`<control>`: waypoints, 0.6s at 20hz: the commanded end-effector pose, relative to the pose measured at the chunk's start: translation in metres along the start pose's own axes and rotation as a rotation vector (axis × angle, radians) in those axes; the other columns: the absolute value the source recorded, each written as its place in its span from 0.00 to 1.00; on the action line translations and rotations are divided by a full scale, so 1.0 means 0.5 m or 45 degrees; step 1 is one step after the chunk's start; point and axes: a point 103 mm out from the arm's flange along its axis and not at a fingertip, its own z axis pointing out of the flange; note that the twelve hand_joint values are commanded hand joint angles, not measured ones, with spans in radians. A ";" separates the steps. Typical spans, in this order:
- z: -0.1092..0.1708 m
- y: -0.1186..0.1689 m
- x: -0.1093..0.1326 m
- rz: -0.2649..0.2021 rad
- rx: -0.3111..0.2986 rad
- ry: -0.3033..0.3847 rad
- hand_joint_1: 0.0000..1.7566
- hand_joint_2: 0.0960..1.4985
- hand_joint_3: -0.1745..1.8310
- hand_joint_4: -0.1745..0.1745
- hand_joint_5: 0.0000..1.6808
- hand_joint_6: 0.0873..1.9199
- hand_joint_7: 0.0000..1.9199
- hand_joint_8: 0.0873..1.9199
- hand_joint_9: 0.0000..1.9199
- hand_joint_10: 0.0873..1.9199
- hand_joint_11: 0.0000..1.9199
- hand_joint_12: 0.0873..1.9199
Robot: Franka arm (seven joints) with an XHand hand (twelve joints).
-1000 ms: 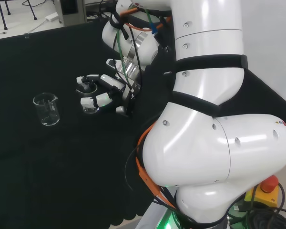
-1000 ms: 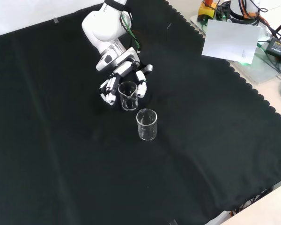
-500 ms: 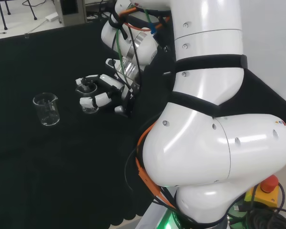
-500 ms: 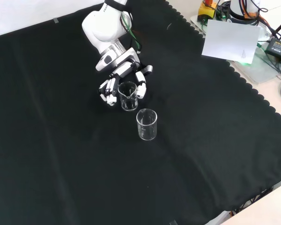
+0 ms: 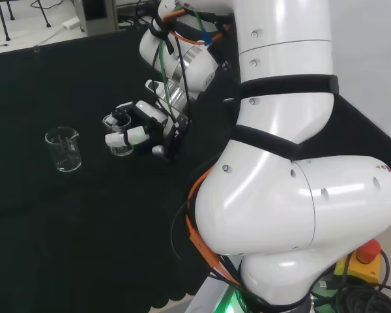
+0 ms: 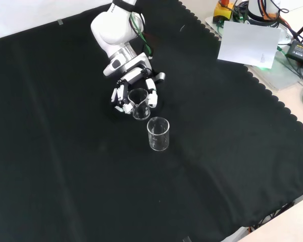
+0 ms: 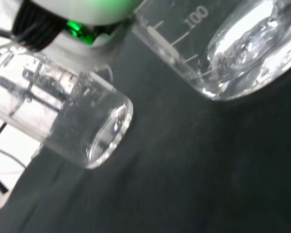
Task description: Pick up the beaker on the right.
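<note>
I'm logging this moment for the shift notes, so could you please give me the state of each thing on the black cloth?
Black and white hand: fingers curled round the nearer beaker.
Clear glass beaker in the hand: upright, looks empty, gripped.
Second clear glass beaker: upright on the cloth, looks empty, untouched.
Black cloth: flat, covering the bench.

Beaker [image 6: 141, 104]: clear glass, small, upright, enclosed by curled fingers; a second beaker [image 6: 158, 133] stands just beside it.
</note>
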 end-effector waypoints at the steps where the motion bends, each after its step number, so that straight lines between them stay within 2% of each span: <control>1: -0.036 0.019 0.028 -0.031 -0.050 -0.052 0.66 0.45 0.33 0.70 0.77 0.26 0.80 0.09 0.77 0.09 0.53 0.48; 3: -0.054 0.027 0.044 -0.052 -0.027 -0.087 0.66 0.45 0.33 0.75 0.79 0.23 0.83 0.05 0.80 0.05 0.56 0.46; 8: -0.090 0.035 0.080 -0.102 0.057 -0.246 0.66 0.45 0.32 0.89 0.81 0.19 0.89 0.00 0.85 0.00 0.61 0.44; 12: -0.108 0.031 0.103 -0.119 0.111 -0.313 0.66 0.44 0.33 0.90 0.83 0.15 0.92 0.00 0.88 0.00 0.65 0.42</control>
